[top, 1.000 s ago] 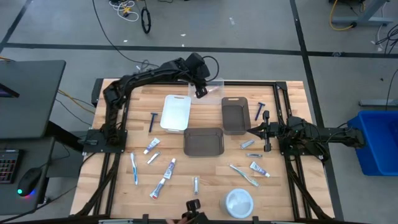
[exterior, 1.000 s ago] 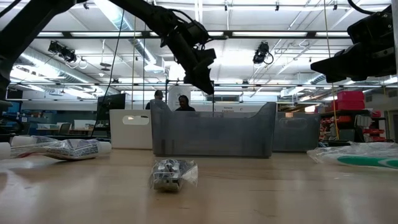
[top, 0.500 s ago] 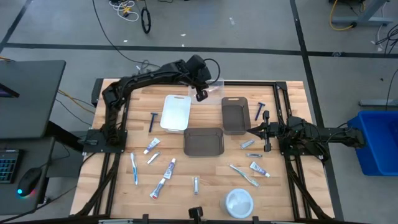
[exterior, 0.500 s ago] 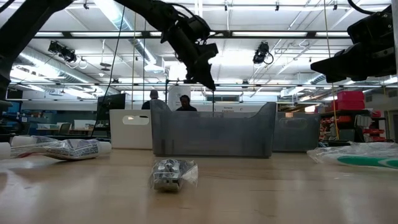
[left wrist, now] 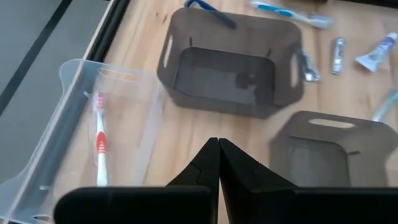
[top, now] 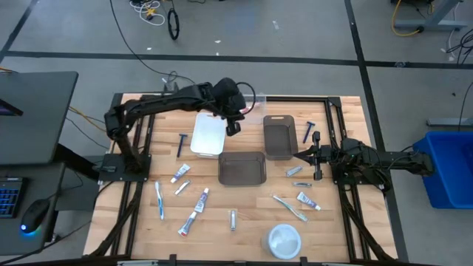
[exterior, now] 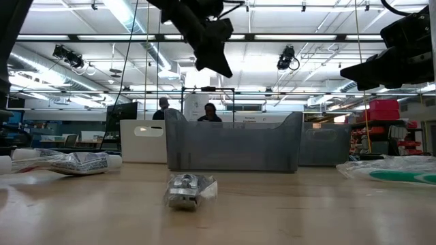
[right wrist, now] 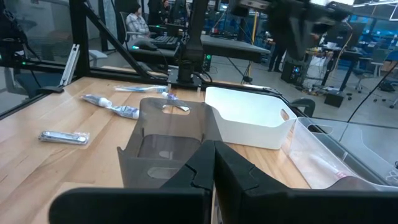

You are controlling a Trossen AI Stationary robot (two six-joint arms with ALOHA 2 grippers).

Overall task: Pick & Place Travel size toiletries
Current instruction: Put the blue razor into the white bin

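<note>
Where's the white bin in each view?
High view: white bin, left of centre, toward the table's far side.
Low view: left of centre, behind and beside the big grey bin.
Left wrist view: not in it.
Right wrist view: right of centre.
Shared landmark: the dark grey bin nearest the table's centre.

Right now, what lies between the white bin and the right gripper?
In the high view, the smaller grey bin sits between the white bin and the right gripper.
</note>
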